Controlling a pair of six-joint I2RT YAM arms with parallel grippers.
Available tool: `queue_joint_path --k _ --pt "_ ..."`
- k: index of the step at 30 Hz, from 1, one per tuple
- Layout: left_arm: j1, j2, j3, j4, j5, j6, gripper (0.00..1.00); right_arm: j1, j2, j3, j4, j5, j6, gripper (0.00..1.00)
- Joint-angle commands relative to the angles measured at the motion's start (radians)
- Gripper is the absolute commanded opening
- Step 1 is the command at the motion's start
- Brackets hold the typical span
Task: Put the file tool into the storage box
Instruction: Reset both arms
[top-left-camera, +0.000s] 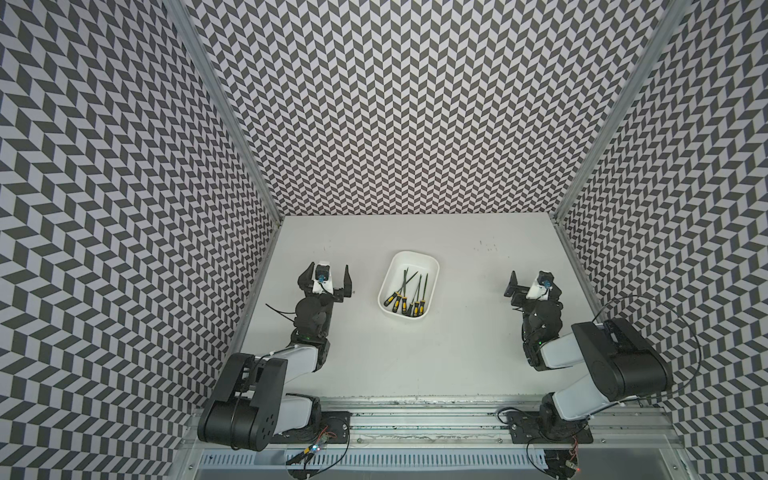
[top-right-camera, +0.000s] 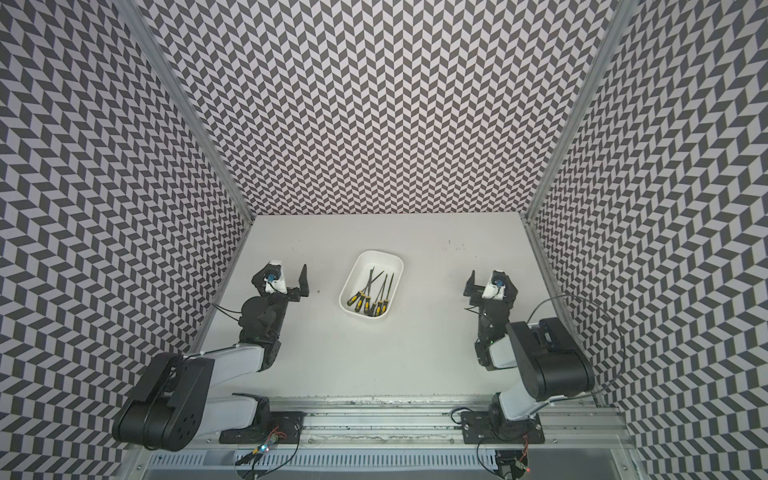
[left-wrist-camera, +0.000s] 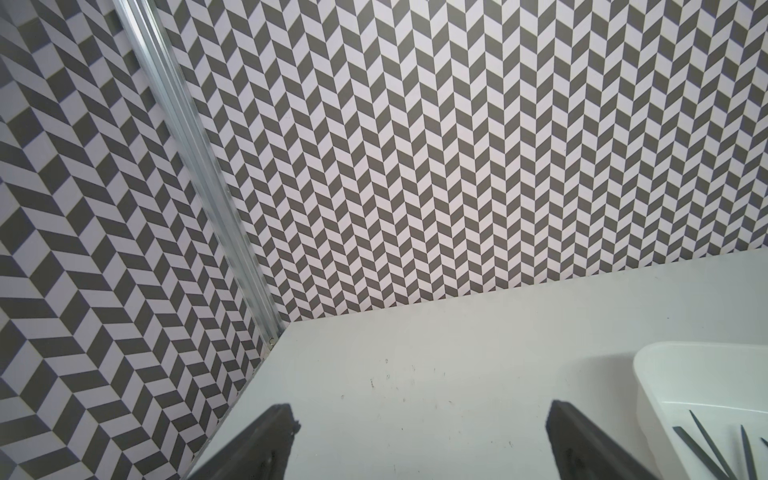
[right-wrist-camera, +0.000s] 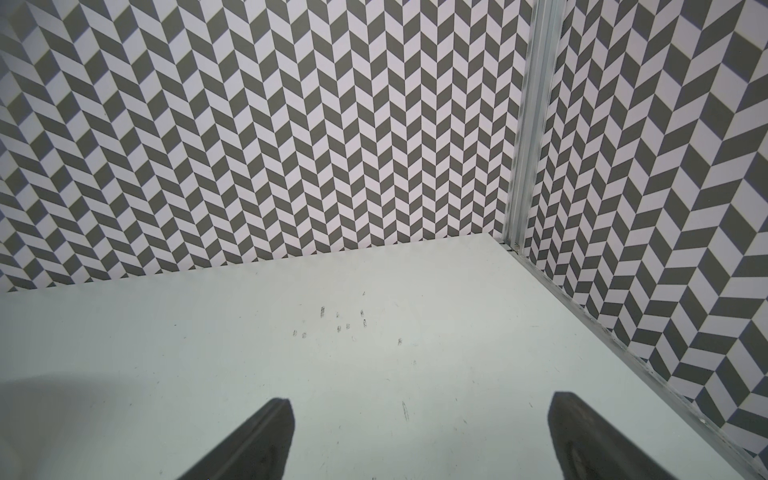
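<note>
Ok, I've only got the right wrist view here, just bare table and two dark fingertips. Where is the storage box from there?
Observer: Both top views show the storage box between the left end effector and the right end effector.
Operator: Any files outside it?
Observer: None that I can see. Several files with yellow-and-black handles lie inside the box, handles at the end nearer the robot.
Operator: And the left end effector, is it holding anything?
Observer: No, it is open and empty, beside the box and apart from it.
</note>
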Motion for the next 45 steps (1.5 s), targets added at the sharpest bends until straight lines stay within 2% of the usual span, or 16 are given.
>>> queue_joint_path --k 1,5,8,11,12,14,16,21,23,25,27,29,31,33,35,45 --pt "-0.003 0.017 0.014 0.029 -0.001 0.03 1.0 -0.004 0.006 -0.001 0.055 -0.008 0.006 1.0" --pt "-0.007 0.033 0.044 -0.012 0.004 0.068 1.0 -0.005 0.007 0.0 0.054 -0.007 0.005 0.99" --pt "-0.01 0.006 0.079 -0.184 0.001 0.043 1.0 -0.005 0.008 0.0 0.054 -0.008 0.006 1.0" --pt "-0.011 -0.019 0.043 -0.155 0.0 -0.002 1.0 -0.005 0.007 -0.001 0.053 -0.007 0.006 1.0" --pt "0.024 -0.005 0.012 -0.108 0.054 -0.057 1.0 -0.004 0.006 0.0 0.054 -0.008 0.005 1.0" --pt "0.065 0.068 0.002 -0.041 0.054 -0.121 1.0 -0.005 0.006 -0.001 0.053 -0.008 0.005 0.99" --pt "0.066 0.102 0.047 -0.1 0.092 -0.094 1.0 -0.005 0.006 0.0 0.054 -0.008 0.005 0.99" --pt "0.089 0.184 -0.023 0.102 0.027 -0.143 1.0 -0.004 0.005 -0.001 0.053 -0.008 0.005 0.99" --pt "0.117 0.267 -0.047 0.265 0.004 -0.171 1.0 -0.005 0.006 0.0 0.055 -0.008 0.006 1.0" --pt "0.125 0.209 0.0 0.066 -0.011 -0.214 1.0 -0.004 0.005 -0.001 0.055 -0.007 0.006 1.0" --pt "0.123 0.255 -0.02 0.184 -0.03 -0.195 1.0 -0.005 0.006 -0.001 0.056 -0.008 0.006 1.0" --pt "0.122 0.215 0.008 0.062 -0.045 -0.221 1.0 -0.004 0.006 -0.001 0.054 -0.008 0.005 0.99" --pt "0.119 0.246 -0.012 0.158 -0.05 -0.201 1.0 -0.004 0.007 0.0 0.055 -0.008 0.006 0.99" --pt "0.118 0.219 0.005 0.073 -0.051 -0.217 1.0 -0.004 0.007 0.001 0.052 -0.007 0.006 1.0" --pt "0.117 0.236 -0.007 0.131 -0.054 -0.204 1.0 -0.004 0.008 0.001 0.051 -0.008 0.005 1.0" --pt "0.115 0.229 0.001 0.101 -0.057 -0.205 1.0 -0.005 0.007 0.001 0.053 -0.007 0.005 1.0"
